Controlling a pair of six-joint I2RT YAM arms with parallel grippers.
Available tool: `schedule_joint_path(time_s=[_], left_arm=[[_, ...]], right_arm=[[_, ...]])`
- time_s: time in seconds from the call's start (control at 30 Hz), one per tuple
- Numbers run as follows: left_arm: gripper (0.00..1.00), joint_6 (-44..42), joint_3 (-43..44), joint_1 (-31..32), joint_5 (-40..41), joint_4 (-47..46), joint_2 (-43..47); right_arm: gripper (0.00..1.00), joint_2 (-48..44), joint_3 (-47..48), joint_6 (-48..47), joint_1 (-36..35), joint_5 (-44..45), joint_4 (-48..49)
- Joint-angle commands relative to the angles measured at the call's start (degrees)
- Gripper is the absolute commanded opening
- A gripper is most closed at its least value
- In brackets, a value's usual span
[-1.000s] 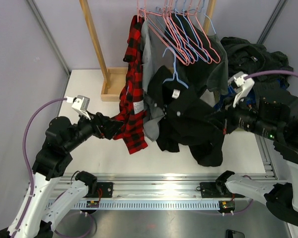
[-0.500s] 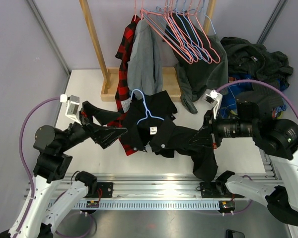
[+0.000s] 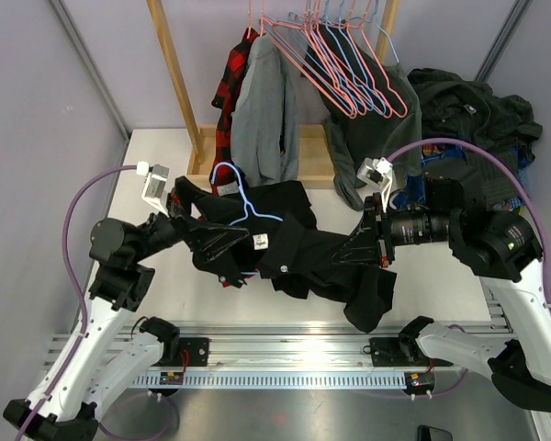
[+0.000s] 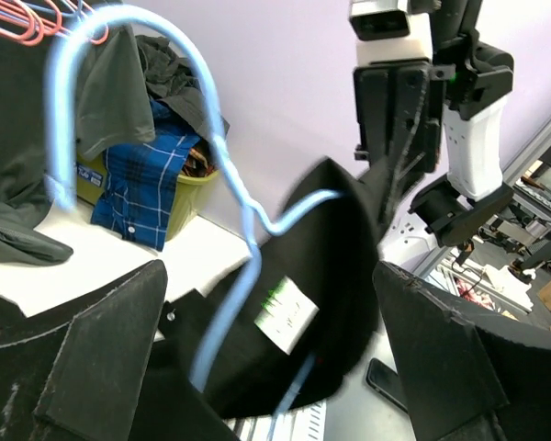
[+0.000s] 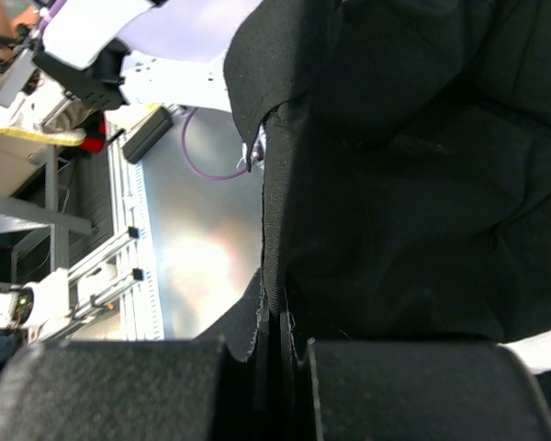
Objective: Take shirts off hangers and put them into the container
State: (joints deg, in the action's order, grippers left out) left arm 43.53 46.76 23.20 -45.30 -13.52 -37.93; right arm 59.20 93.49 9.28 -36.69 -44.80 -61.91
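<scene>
- Compared with a second ago, the plain black long-sleeved shirt [image 3: 317,262] is no longer hanging at the wooden rail frame [image 3: 173,73]. It is now stretching high over the white table [image 3: 165,294], between the two arms.
- The thin light blue wire hanger [image 3: 241,197] is still sitting in the collar of this shirt, and its hook is pointing up and to the left.
- The left gripper [image 3: 222,248] is standing wide open. In the left wrist view the blue hanger and the collar are lying between its fingers [image 4: 92,358], but nothing is pressing on them.
- The right gripper [image 5: 275,354] is closing tightly on a fold of the black shirt.
- The plain mid-grey shirt [image 3: 257,119] and the red-and-black plaid shirt [image 3: 225,92] are hanging on the rail, beside the empty pink-red wire hangers [image 3: 326,69].
- The yellow-green plastic tub [image 4: 191,195] is standing at the far right of the table, with a blue checked cloth [image 4: 133,193] hanging over its rim.
</scene>
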Motion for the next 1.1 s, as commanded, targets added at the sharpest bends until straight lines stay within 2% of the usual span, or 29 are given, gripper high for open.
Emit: schedule_joint_path(time_s=[0.0,0.1,0.2,0.23,0.27,0.4,0.57,0.6,0.7,0.73,0.77,0.87,0.9,1.0,1.03,1.07], left_arm=[[0.99,0.94,0.70,0.18,-1.37,-9.14,-1.35],[0.98,3.14,0.61,0.26,-1.02,-13.97,-2.93],[0.90,5.69,0.61,0.35,-1.11,-18.63,-4.69],[0.85,6.13,0.70,0.44,-1.28,-19.35,-5.04],[0.75,7.00,0.79,0.62,-1.46,-19.96,-5.65],[0.57,8.41,0.61,1.49,-2.25,-23.13,-6.71],[0.42,7.98,0.79,2.02,-2.78,-22.87,-6.19],[0.32,7.71,1.22,2.11,-2.86,-21.82,-6.01],[0.13,6.48,1.66,2.11,-2.87,-19.71,-5.57],[0.03,6.22,1.66,2.20,-2.52,-19.27,-5.05],[0.00,5.52,1.75,2.11,-2.34,-18.66,-4.70],[0.00,2.80,3.25,2.11,-1.29,-14.78,-3.47],[0.00,1.92,5.07,2.11,-0.67,-12.08,-3.20],[0.00,-5.27,9.91,2.11,3.62,-0.32,-1.71],[0.00,-7.47,13.84,2.11,7.64,2.94,-1.36],[0.00,-12.02,15.97,2.11,10.12,9.50,-1.18]], right_arm=[[0.00,-1.28,-0.06,0.13,-0.32,-6.97,4.34],[0.00,-1.72,-1.73,0.04,-0.32,-7.76,4.34],[0.00,-2.16,-2.96,0.21,-0.32,-7.85,4.60],[0.00,-2.33,-3.14,0.30,-0.32,-7.85,4.95],[0.00,-2.33,-3.32,0.30,-0.32,-7.94,5.48],[0.00,-2.33,-3.93,0.56,-0.32,-8.55,6.36],[0.00,-2.33,-4.37,0.92,-0.32,-9.34,8.64],[0.00,-2.16,-4.46,1.00,-0.32,-9.43,9.00],[0.00,-1.98,-4.81,1.09,-0.32,-9.61,9.70],[0.00,-1.98,-4.99,1.18,-0.32,-9.78,9.88],[0.00,-1.98,-5.16,1.27,-0.23,-9.61,10.40],[0.02,-1.98,-5.34,1.62,-0.32,-8.29,10.23],[0.14,-1.81,-5.34,1.19,-0.32,-7.86,10.06],[0.29,-1.98,-5.86,0.57,-0.32,-6.97,9.44],[0.41,-2.16,-6.04,0.48,-0.32,-6.80,9.44],[0.43,-2.33,-6.30,0.48,-0.32,-6.62,9.53]])
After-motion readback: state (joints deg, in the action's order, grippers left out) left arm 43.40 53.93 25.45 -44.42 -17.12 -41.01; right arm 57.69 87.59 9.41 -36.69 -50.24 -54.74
